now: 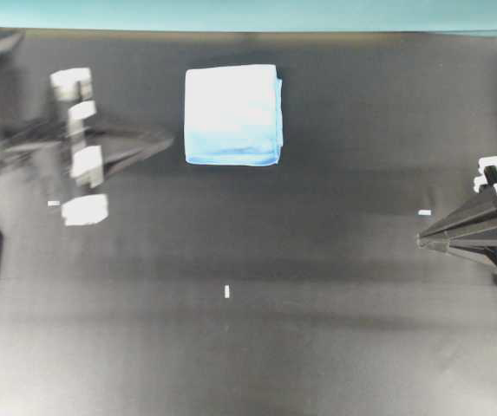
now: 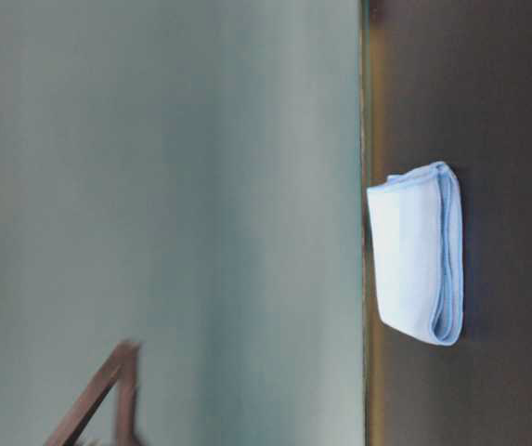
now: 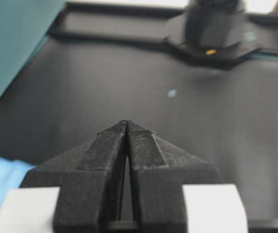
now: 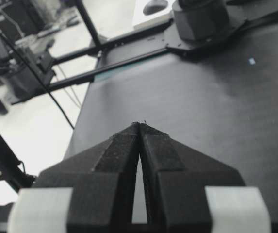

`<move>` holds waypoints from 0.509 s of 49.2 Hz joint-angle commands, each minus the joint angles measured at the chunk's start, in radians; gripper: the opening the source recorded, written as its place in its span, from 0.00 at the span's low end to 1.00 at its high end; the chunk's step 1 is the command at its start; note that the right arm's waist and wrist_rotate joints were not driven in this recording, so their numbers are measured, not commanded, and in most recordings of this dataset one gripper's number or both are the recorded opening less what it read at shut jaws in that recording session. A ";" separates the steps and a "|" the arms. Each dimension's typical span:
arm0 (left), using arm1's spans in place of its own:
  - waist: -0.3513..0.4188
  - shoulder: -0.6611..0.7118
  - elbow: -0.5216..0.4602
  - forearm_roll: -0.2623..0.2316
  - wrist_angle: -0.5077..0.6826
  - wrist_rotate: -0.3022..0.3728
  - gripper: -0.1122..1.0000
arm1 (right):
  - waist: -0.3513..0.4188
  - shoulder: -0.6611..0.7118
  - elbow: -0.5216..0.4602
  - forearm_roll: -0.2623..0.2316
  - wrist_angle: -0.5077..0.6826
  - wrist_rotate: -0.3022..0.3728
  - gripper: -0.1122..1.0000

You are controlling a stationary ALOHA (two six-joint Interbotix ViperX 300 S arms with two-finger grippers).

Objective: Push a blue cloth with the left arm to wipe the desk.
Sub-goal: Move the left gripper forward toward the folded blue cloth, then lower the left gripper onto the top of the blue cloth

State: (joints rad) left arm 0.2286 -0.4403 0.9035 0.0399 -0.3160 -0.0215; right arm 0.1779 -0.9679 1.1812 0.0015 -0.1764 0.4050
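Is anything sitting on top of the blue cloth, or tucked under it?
Nothing lies on the blue cloth; its pale top is bare. It rests flat on the desk. The left gripper is beside it, not over it. Anything beneath the folds is hidden.

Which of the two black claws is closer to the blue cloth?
The left gripper: its tip points at the blue cloth from just beside it, not touching. The right gripper sits far off by the desk's opposite edge.

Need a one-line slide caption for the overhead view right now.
Left gripper, shut, points at the folded blue cloth on the black desk; right gripper idles.
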 commanded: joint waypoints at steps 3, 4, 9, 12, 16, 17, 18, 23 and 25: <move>0.066 0.138 -0.086 0.003 0.008 -0.046 0.10 | 0.000 0.011 -0.025 0.000 -0.005 0.000 0.11; 0.075 0.160 -0.095 0.003 0.012 -0.061 0.10 | -0.002 0.011 -0.025 0.002 -0.005 0.000 0.11; 0.123 0.268 -0.153 0.003 0.051 -0.146 0.10 | 0.000 0.011 -0.023 0.002 -0.005 0.000 0.11; 0.144 0.313 -0.181 0.003 0.081 -0.166 0.10 | 0.000 0.011 -0.023 0.002 -0.005 0.000 0.11; 0.173 0.354 -0.213 0.003 0.114 -0.170 0.11 | 0.000 0.011 -0.023 0.002 -0.005 -0.002 0.11; 0.178 0.364 -0.219 0.003 0.117 -0.173 0.12 | -0.002 0.011 -0.021 0.002 -0.005 -0.002 0.11; 0.184 0.373 -0.225 0.003 0.120 -0.173 0.13 | 0.000 0.011 -0.021 0.002 -0.005 -0.002 0.11; 0.201 0.410 -0.250 0.003 0.121 -0.175 0.21 | 0.000 0.011 -0.021 0.002 -0.005 0.000 0.11; 0.207 0.426 -0.261 0.003 0.123 -0.175 0.28 | 0.000 0.011 -0.021 0.002 -0.006 -0.002 0.11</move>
State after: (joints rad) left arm 0.4249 -0.0337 0.6780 0.0399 -0.1917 -0.1948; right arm 0.1779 -0.9649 1.1796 0.0015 -0.1764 0.4034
